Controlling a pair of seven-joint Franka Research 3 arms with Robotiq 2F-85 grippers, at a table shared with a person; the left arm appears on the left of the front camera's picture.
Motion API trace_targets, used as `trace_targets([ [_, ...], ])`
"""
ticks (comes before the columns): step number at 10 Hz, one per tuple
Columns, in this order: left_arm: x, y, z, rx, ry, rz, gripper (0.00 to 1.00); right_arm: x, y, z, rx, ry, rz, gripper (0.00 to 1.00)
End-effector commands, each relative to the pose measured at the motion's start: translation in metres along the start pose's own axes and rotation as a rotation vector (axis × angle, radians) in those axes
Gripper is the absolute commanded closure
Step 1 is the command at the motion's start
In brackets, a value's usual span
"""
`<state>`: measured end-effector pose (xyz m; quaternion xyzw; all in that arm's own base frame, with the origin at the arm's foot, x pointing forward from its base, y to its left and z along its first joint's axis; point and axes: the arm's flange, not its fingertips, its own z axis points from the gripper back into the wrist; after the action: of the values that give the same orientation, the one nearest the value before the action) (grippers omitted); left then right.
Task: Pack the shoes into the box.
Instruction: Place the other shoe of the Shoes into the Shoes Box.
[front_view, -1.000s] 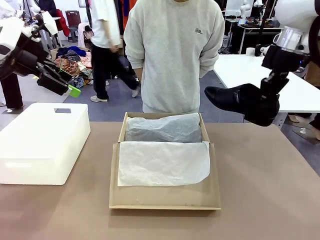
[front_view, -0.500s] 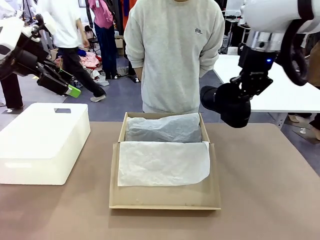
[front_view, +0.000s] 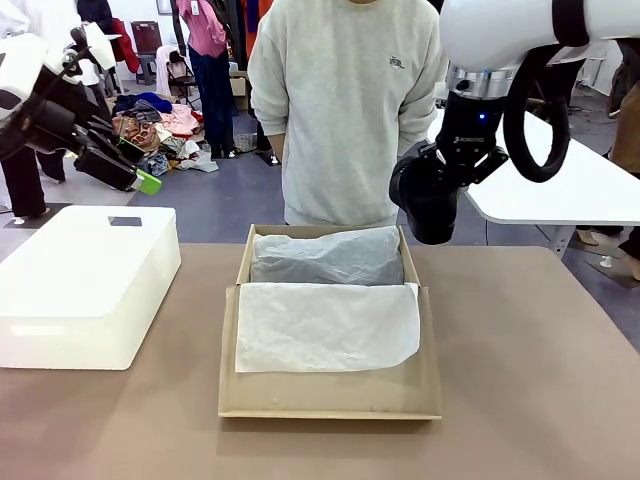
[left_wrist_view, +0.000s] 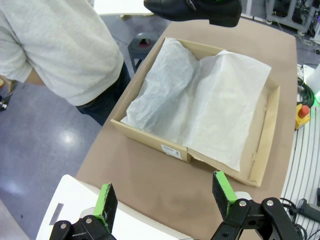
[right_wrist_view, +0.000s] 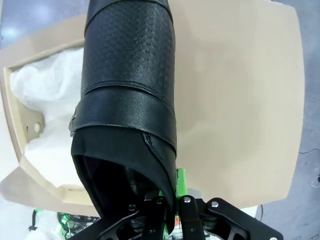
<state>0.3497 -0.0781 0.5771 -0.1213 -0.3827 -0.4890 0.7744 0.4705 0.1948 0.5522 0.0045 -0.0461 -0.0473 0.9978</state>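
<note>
One black shoe (front_view: 424, 200) hangs in the air at the far right corner of the box (front_view: 330, 405), my right gripper (front_view: 447, 172) shut on its heel rim. In the right wrist view the shoe (right_wrist_view: 127, 95) points away from the gripper (right_wrist_view: 170, 202), with the box (right_wrist_view: 12, 107) below and to the left. White tissue (front_view: 325, 325) lines the brown cardboard box, and a dark bulge (front_view: 325, 258) shows through it in the far half. High at the left, my left gripper (front_view: 140, 178) stands open and holds nothing. Its wrist view looks down on the box (left_wrist_view: 150, 142) and the shoe (left_wrist_view: 192, 7).
A white plastic bin (front_view: 85, 285) sits upright on the table's left side, under my left arm. A person in a grey sweatshirt (front_view: 345, 100) stands right behind the box. A white table (front_view: 560, 170) lies off to the right. Brown tabletop (front_view: 540, 360) stretches right of the box.
My right arm has swung left with the shoe, from the table's right side to the box's far right corner, turning the shoe end-on. The left arm has stayed still.
</note>
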Motion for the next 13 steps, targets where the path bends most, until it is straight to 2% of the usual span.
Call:
trace_targets([
  [1, -0.001, 0.001, 0.000, -0.014, -0.016, -0.012, 0.00, 0.006, -0.001, 0.002, 0.021, -0.030, 0.026, 1.00],
  [2, -0.001, 0.001, 0.000, -0.014, -0.016, -0.012, 0.00, 0.000, 0.000, 0.000, 0.000, 0.000, 0.000, 1.00],
  [7, -0.001, 0.001, 0.000, -0.014, -0.016, -0.012, 0.00, 0.002, 0.001, -0.005, -0.001, 0.010, 0.001, 1.00],
  [9, -0.001, 0.001, 0.000, -0.014, -0.016, -0.012, 0.00, -0.021, 0.028, 0.004, 0.007, -0.045, -0.162, 1.00],
  [11, -0.001, 0.001, 0.000, -0.014, -0.016, -0.012, 0.00, -0.039, 0.061, 0.007, -0.039, -0.046, -0.382, 1.00],
  [13, -0.001, 0.001, 0.000, -0.014, -0.016, -0.012, 0.00, -0.056, 0.093, 0.012, -0.048, -0.001, -0.517, 1.00],
])
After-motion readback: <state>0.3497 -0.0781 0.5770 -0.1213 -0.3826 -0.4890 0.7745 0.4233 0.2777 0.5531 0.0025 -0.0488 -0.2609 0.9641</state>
